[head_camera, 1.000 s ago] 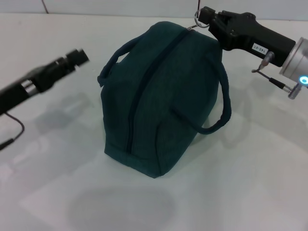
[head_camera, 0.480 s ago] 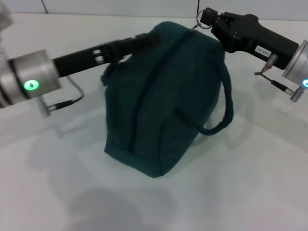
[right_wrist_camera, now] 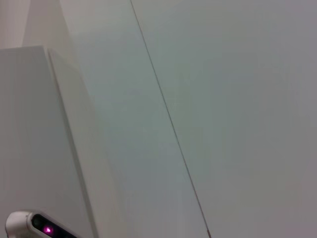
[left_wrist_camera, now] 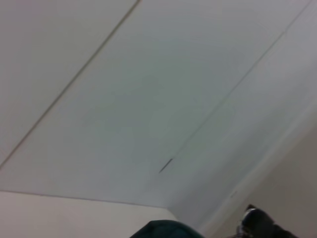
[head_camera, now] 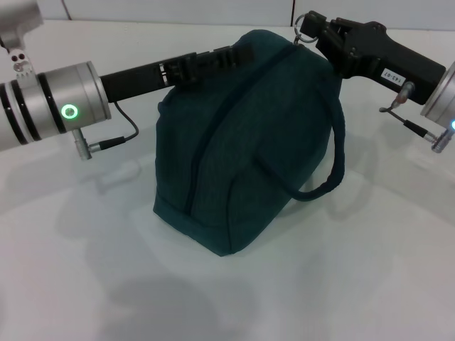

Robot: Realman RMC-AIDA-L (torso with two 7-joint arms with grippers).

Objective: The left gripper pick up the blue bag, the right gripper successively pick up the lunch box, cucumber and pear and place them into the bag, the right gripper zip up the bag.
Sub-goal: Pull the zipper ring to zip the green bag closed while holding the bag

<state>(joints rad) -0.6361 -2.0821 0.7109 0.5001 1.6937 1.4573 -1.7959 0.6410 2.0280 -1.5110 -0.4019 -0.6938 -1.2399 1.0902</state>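
Note:
The blue bag (head_camera: 242,149) stands mid-table in the head view, its zip line running closed along the top. My right gripper (head_camera: 313,30) is at the bag's far top end, shut on the ring zip pull (head_camera: 301,28). My left gripper (head_camera: 226,55) reaches in from the left and lies against the bag's upper left side, where the left handle is hidden behind it. The right handle (head_camera: 334,163) hangs loose. A sliver of the bag (left_wrist_camera: 166,231) shows in the left wrist view. The lunch box, cucumber and pear are out of view.
The white table (head_camera: 370,270) spreads around the bag. The left arm's silver cylinder with a green ring light (head_camera: 64,110) hovers at the left, with a cable below it. The right wrist view shows only walls and a small device with a pink light (right_wrist_camera: 34,225).
My left arm has swung in from the far left until its gripper lies against the bag's upper left side. The right gripper has shifted slightly right and back with the ring.

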